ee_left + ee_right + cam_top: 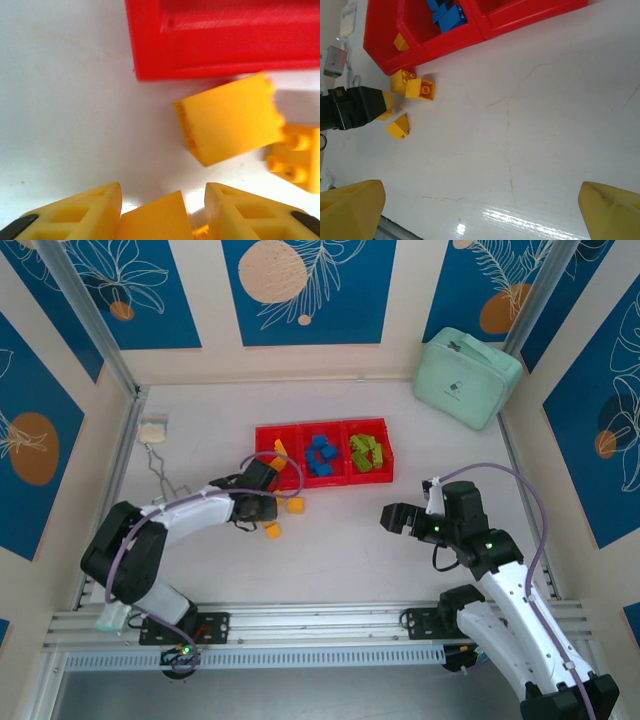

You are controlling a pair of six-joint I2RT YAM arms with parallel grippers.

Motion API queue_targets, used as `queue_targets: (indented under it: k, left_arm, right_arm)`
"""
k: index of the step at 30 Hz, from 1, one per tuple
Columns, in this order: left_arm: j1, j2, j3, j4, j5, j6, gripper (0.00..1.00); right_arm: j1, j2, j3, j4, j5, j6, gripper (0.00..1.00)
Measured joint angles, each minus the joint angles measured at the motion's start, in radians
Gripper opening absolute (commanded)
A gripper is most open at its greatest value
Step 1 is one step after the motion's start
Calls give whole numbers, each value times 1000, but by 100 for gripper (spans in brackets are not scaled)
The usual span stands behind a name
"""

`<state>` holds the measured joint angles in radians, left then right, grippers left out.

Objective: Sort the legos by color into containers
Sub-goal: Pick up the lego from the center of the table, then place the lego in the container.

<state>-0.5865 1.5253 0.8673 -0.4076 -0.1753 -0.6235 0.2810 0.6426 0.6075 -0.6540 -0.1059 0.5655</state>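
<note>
The red tray [300, 483] holds three containers: two yellow legos [281, 450] in the left one, blue legos [320, 455] in the middle, green legos [366, 453] in the right. My left gripper [266, 504] is low on the table just in front of the tray's left corner [150, 60], its jaws shut on a yellow lego [155, 220]. Two more yellow legos [230, 120] [297, 157] lie just ahead of it, and another [272, 530] lies beside it. My right gripper [393, 518] hangs open over bare table [480, 192], its fingers wide apart.
A mint-green zippered case [467, 377] sits at the back right. A small pale object with a wire [153, 430] lies at the back left. Metal frame rails border the table on both sides.
</note>
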Motion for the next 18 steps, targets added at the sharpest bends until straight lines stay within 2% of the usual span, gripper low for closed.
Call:
queue_targets:
  k: [4, 7, 14, 17, 18]
  left_arm:
    - [2, -3, 129, -49, -6, 17, 46]
    - [11, 49, 270, -76, -23, 46, 46]
    - [40, 278, 528, -112, -38, 99, 47]
    - [47, 377, 600, -137, -32, 110, 51]
    - [48, 398, 613, -142, -26, 111, 55]
  right_arm:
    - [0, -14, 0, 16, -34, -2, 99]
    - [0, -33, 0, 19, -53, -6, 99]
    - [0, -76, 0, 6, -81, -16, 99]
    - [0, -107, 2, 0, -89, -17, 99]
    - [0, -116, 3, -1, -94, -19, 99]
